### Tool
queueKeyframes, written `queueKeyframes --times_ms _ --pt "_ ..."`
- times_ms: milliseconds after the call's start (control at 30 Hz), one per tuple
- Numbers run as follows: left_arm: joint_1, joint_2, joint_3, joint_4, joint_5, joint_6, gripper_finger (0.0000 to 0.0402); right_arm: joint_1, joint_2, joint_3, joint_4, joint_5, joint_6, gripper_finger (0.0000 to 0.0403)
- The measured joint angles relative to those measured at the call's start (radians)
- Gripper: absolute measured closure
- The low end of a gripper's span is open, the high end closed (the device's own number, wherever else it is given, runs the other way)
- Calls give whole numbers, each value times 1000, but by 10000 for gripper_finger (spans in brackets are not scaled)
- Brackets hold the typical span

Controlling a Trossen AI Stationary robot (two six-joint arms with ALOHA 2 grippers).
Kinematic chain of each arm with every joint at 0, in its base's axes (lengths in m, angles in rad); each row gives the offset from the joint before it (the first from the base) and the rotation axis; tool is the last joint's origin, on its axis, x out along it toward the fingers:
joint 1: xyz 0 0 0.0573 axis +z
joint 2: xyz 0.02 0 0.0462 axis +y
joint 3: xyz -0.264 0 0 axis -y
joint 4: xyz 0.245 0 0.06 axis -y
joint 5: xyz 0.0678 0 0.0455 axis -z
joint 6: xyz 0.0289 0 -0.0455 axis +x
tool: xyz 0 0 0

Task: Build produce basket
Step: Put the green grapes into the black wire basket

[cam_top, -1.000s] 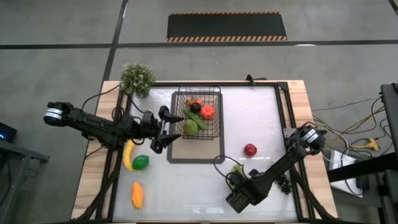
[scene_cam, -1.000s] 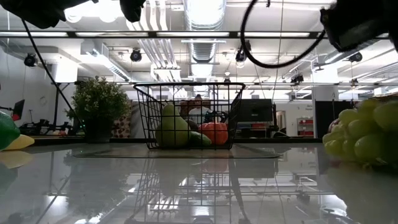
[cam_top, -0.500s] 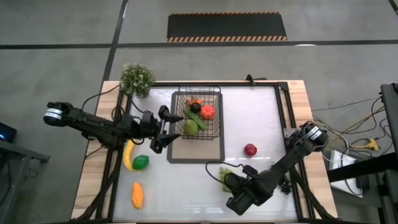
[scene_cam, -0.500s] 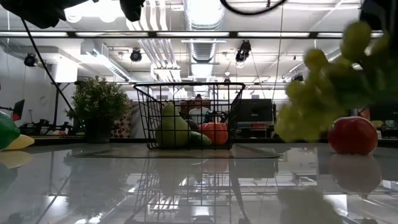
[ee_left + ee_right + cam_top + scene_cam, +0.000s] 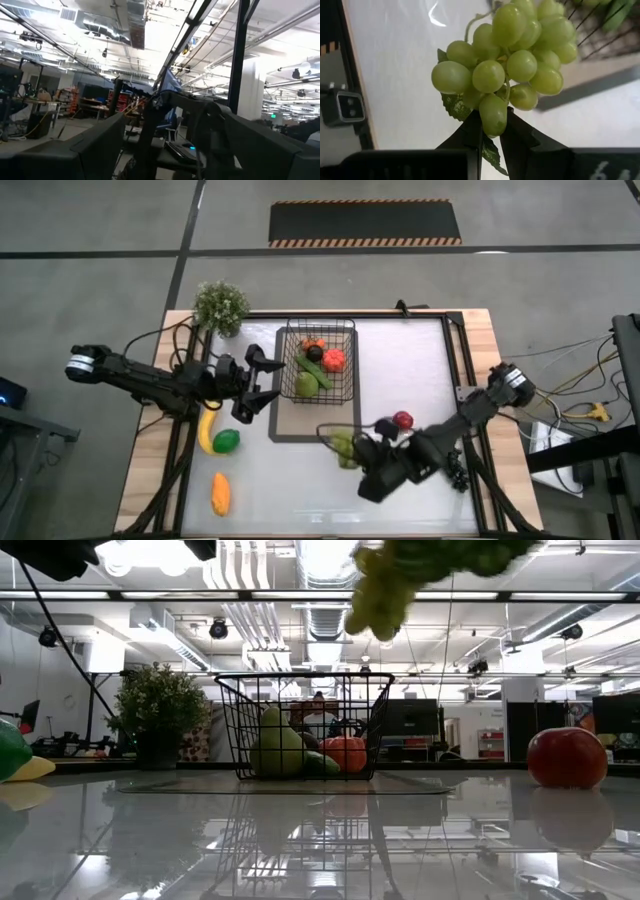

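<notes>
The black wire basket (image 5: 318,360) stands on a dark-bordered mat (image 5: 312,432) at the table's far middle. It holds a green pear (image 5: 272,745), a tomato (image 5: 346,752) and other produce. My right gripper (image 5: 492,134) is shut on a bunch of green grapes (image 5: 343,446), in the air near the mat's near edge; the bunch also shows in the low view (image 5: 395,580). My left gripper (image 5: 270,382) hovers open just left of the basket, with nothing between its fingers. A red apple (image 5: 402,420) rests on the table right of the grapes. My right gripper pinches one grape (image 5: 493,116) at the near end of the bunch between its two fingertips (image 5: 472,131). The fingers slant down from the table's right near side. The bunch is lifted clear of the table and sticks out beyond the fingertips, a leaf (image 5: 455,106) beside them.
A banana (image 5: 206,430), a green fruit (image 5: 227,441) and an orange piece (image 5: 220,493) lie at the near left. Dark grapes (image 5: 458,478) lie at the near right. A potted plant (image 5: 220,305) stands at the far left corner. The table's near middle lies bare.
My right gripper has risen with the green grapes, lifting them off the table, and has carried them toward the table's left and the basket, rolling its wrist. The red apple, hidden behind the grapes in the low view before, now shows.
</notes>
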Motion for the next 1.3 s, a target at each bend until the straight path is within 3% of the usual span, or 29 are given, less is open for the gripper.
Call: queueKeyframes --times_ms 200,467,767,967,1300 --pt "0 -8 -3 -10 2 24 77 -124 -27 72 -2 -46 -136 365" --pt "0 -24 -17 -19 3 86 77 -330 -23 172 0 -284 -170 365" --pt "0 -60 -17 -77 3 159 77 -548 -23 175 -72 -586 -148 365" --pt "0 -54 -17 -96 3 208 77 -671 -23 149 -137 -648 -156 365" --pt "0 -56 -17 -96 3 235 77 -781 -11 110 -146 -645 -311 365"
